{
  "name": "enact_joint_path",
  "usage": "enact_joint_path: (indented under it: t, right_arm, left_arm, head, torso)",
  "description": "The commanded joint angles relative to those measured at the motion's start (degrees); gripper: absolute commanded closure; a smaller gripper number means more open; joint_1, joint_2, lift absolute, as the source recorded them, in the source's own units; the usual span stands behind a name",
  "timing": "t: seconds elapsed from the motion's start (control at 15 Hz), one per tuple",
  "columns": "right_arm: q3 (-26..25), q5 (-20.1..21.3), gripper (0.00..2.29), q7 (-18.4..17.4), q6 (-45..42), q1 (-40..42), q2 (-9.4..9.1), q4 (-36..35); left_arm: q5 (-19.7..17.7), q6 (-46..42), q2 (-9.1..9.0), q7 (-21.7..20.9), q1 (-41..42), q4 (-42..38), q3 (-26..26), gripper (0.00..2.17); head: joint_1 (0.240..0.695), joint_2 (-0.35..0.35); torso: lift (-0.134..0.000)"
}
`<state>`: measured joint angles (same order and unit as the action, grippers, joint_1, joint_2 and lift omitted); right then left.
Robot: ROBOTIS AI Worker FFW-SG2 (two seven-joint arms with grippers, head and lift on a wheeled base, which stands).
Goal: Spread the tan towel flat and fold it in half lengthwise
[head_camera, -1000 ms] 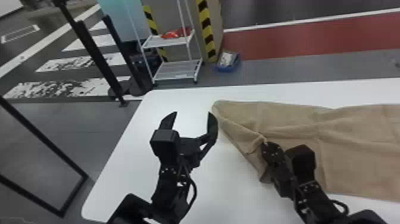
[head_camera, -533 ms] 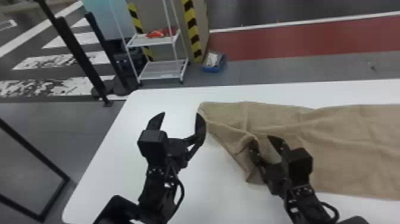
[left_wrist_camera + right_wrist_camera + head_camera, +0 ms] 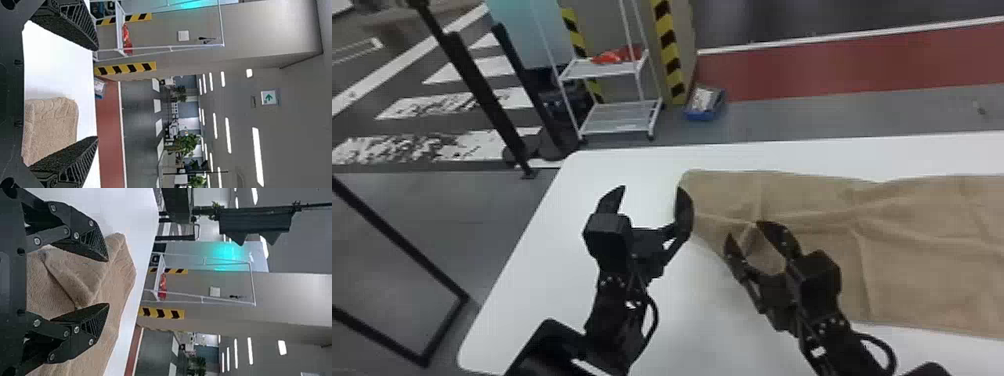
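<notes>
Space is left between the spread fingers of the right gripper (image 3: 745,229), held at the rumpled left end of the tan towel (image 3: 922,250); whether cloth is touched cannot be told. Left of it, the left gripper (image 3: 651,189) is likewise parted, one finger seen against the towel's left edge. Lengthwise along the white table (image 3: 527,300), the towel is laid out, crossed by creases. Beyond the table, a blue bin (image 3: 701,115) is placed beside a white rack (image 3: 617,123).
</notes>
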<state>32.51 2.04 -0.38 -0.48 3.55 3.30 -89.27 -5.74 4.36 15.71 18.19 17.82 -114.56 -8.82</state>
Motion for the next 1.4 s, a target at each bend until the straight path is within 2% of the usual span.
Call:
enact_joint_path:
  t: [0.0, 0.13, 0.6, 0.67, 0.73, 0.8, 0.87, 1.33]
  right_arm:
    - [2.7, 3.6, 0.76, -0.2, 3.1, -1.4, -0.66, 1.9]
    - [3.4, 4.7, 0.77, -0.3, 7.1, -3.2, -1.54, 3.9]
    - [4.4, 5.3, 0.77, -1.1, 14.5, -5.5, -1.8, 5.8]
    - [4.4, 5.4, 0.94, -1.1, 14.9, -5.5, -1.8, 5.7]
    - [4.3, 5.3, 1.28, -1.1, 14.9, -5.3, -1.8, 5.6]
    - [4.0, 5.3, 1.5, -1.1, 14.7, -5.0, -1.72, 5.3]
    - [3.7, 5.3, 1.6, -1.1, 14.2, -4.9, -1.72, 4.8]
    - [1.2, 4.4, 1.6, -1.8, 11.5, -3.0, -1.01, 0.8]
  left_arm:
    - [-0.1, 0.0, 0.02, -0.1, -0.4, 0.6, -0.1, 0.08]
    - [-0.1, 0.0, 0.11, 0.0, -0.6, 0.8, -0.2, 0.08]
    - [-0.2, -0.2, 0.29, 0.0, -0.1, 0.7, -0.1, 0.08]
    - [-0.2, -0.4, 0.29, 0.0, -0.1, 0.7, -0.1, 0.08]
    - [-0.2, -0.4, 0.29, 0.0, -0.1, 0.7, -0.1, 0.08]
    - [-0.2, -0.4, 0.2, 0.0, -0.1, 0.7, -0.1, 0.08]
    - [-0.2, -0.4, 0.2, 0.0, -0.1, 0.8, -0.1, 0.08]
    - [-0.2, -0.2, 0.11, 0.0, -0.4, 0.9, -0.1, 0.08]
  head:
    - [0.695, 0.341]
    - [0.695, 0.35]
    - [0.695, 0.35]
    - [0.695, 0.35]
    - [0.695, 0.35]
    - [0.695, 0.35]
    - [0.695, 0.35]
    - [0.695, 0.347]
  torso:
    - [-0.128]
    - [-0.128]
    - [-0.128]
    - [-0.128]
    - [-0.128]
    - [-0.128]
    - [-0.128]
    - [-0.128]
